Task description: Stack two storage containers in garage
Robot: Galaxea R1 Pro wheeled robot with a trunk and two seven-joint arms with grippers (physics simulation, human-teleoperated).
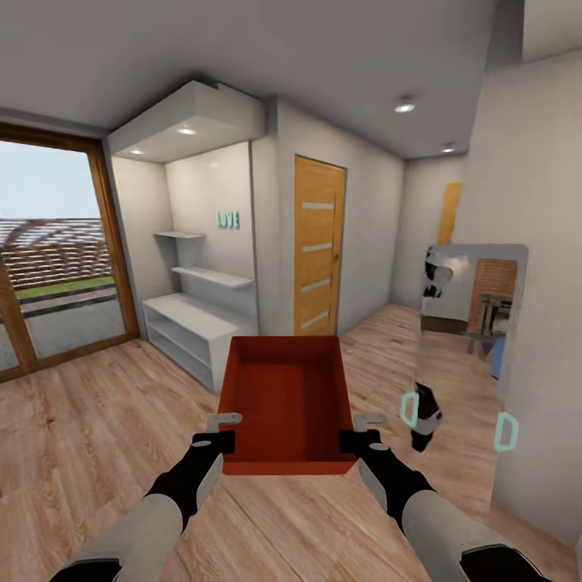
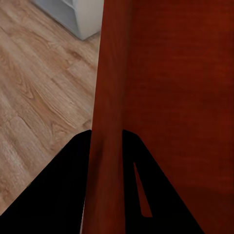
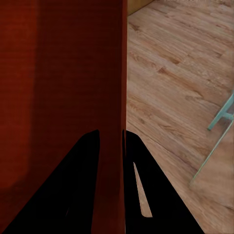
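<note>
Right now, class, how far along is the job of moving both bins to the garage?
Done: one red bin is lifted, the left gripper and right gripper each clamping a side wall. In hand: carrying it over the wood floor indoors. Left: reaching the garage, setting it down, then fetching and stacking the second.

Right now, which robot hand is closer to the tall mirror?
Right. The right gripper grips the red bin's mirror-side wall, beside the mirror. The left gripper grips the opposite wall, farther away.
</note>
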